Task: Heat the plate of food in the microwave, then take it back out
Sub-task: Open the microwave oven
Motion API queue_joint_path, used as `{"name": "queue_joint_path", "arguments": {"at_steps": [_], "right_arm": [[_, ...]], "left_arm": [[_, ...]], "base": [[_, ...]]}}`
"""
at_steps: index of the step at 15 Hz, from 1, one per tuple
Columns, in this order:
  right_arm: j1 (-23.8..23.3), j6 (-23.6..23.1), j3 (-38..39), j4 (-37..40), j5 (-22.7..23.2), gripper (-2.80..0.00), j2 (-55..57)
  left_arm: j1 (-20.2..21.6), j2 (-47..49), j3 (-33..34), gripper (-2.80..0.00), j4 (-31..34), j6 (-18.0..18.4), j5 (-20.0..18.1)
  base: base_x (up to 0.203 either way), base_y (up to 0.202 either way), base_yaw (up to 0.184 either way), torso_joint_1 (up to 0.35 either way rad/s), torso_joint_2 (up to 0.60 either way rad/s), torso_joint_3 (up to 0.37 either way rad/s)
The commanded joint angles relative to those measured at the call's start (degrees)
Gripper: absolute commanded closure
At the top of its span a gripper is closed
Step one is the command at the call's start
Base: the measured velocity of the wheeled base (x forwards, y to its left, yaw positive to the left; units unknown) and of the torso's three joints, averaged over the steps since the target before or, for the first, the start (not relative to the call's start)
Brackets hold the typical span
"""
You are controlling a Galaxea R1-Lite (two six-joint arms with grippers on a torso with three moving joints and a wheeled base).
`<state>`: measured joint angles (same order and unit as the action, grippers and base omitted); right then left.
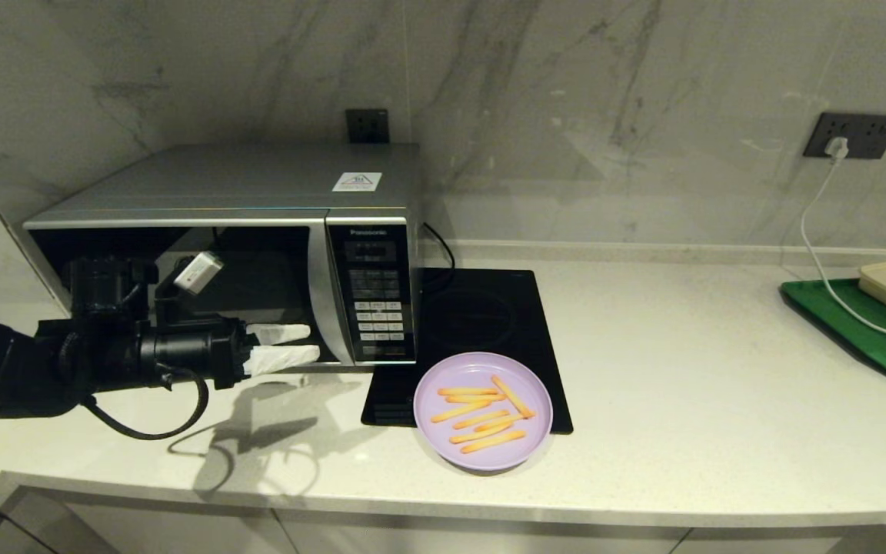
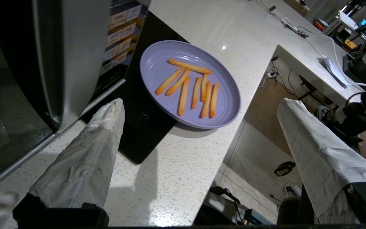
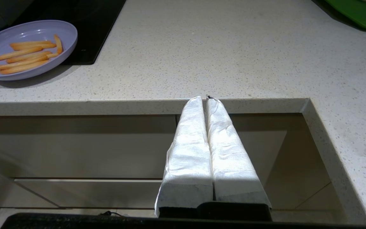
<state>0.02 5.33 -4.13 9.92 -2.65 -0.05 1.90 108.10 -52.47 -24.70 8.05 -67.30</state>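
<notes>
**Speckled bench, microwave door shut, plate outside**

Pale stone bench carries the silver microwave, its door closed. Just beside its keypad corner, the lilac plate of food rests partly on the black induction hob. Left end effector hovers before the microwave door, fingers spread. Right end effector, fingers pressed together, sits off the bench edge, well apart from the microwave.

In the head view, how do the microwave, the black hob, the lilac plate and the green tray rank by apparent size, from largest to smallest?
1. Microwave
2. Black hob
3. Lilac plate

The green tray is cut off by the picture's edge, so I cannot rank it fairly; its visible part looks close to the plate.
</notes>
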Motion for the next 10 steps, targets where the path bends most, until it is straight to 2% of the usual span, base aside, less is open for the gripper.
{"name": "queue_joint_path", "arguments": {"at_steps": [1, 6, 10], "right_arm": [[0.0, 0.0, 0.0, 0.1, 0.0, 0.00, 0.0], [0.1, 0.0, 0.0, 0.1, 0.0, 0.00, 0.0], [0.0, -0.1, 0.0, 0.1, 0.0, 0.00, 0.0]], "left_arm": [[-0.1, 3.7, -2.5, -2.80, -0.3, 0.1, 0.2], [0.0, 5.2, -5.0, -2.80, -0.5, 0.8, 0.8], [0.2, 5.4, -5.3, -2.80, -2.7, 2.9, 3.6]], "base": [[0.000, 0.000, 0.000, 0.000, 0.00, 0.000], [0.000, 0.000, 0.000, 0.000, 0.00, 0.000], [0.000, 0.000, 0.000, 0.000, 0.00, 0.000]]}}
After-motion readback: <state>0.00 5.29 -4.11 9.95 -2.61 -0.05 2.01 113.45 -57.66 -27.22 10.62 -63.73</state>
